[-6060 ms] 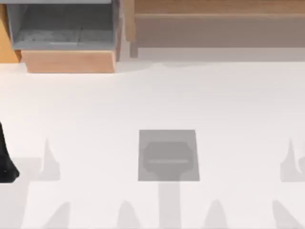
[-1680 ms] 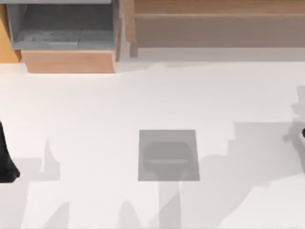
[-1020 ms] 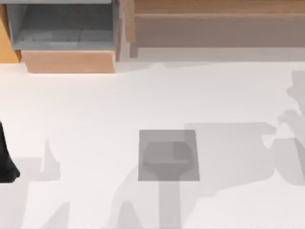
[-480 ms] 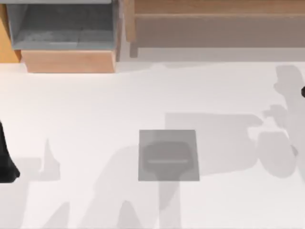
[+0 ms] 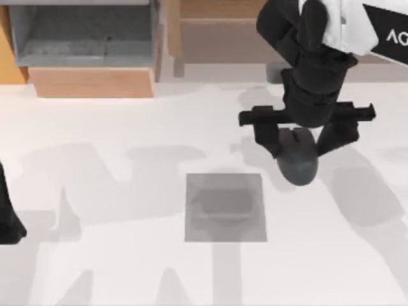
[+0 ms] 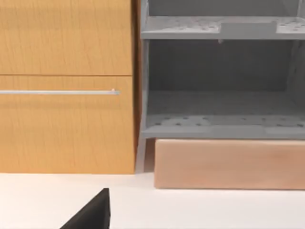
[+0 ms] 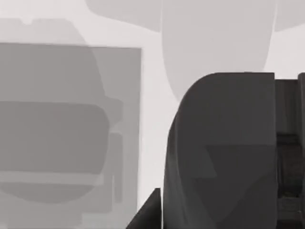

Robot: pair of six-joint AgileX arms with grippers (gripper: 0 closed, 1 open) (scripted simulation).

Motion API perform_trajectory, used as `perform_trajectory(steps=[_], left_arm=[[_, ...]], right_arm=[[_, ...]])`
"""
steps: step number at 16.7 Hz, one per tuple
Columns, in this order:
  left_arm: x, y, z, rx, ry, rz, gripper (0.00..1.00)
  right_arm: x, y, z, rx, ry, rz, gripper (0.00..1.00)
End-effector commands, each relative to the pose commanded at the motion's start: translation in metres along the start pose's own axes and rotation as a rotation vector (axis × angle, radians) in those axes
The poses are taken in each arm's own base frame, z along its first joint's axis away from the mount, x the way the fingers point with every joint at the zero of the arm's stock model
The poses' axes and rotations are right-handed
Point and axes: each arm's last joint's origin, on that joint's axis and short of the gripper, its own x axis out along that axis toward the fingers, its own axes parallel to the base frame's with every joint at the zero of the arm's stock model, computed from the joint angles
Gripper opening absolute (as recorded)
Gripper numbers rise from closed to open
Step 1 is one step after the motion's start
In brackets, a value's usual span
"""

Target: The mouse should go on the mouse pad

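The mouse, a dark grey oval, hangs over the white table just right of and behind the mouse pad. My right gripper comes in from the back right and is shut on the mouse, one black finger on each side. In the right wrist view the mouse looms large beside the flat grey mouse pad. The pad is bare apart from soft shadows. My left arm stays parked at the table's left edge; a black fingertip shows in the left wrist view.
A grey open shelf unit on a wooden base stands at the back left, beside a wooden bench-like piece along the back. The left wrist view faces a wooden drawer front and that grey shelf unit.
My right arm has swung in from the right edge, carrying the mouse, and now hovers just right of and behind the pad. Its shadows shifted across the table. The left arm has not moved.
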Motion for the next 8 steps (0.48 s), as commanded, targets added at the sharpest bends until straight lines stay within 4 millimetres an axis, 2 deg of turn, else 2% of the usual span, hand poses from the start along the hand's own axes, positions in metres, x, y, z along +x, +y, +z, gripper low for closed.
perform_trajectory(steps=[2, 4, 6, 8], left_arm=[[0.000, 0.000, 0.000, 0.000, 0.000, 0.000, 1.00], [0.000, 0.000, 0.000, 0.000, 0.000, 0.000, 1.00], [0.000, 0.000, 0.000, 0.000, 0.000, 0.000, 1.00], [0.000, 0.000, 0.000, 0.000, 0.000, 0.000, 1.00]], right_arm=[[0.004, 0.047, -0.011, 0.013, -0.006, 0.001, 0.00], [0.009, 0.080, -0.019, 0.026, -0.012, 0.002, 0.00], [0.013, 0.095, -0.022, 0.038, -0.015, 0.001, 0.00], [0.014, 0.097, -0.023, 0.042, -0.015, -0.001, 0.00]])
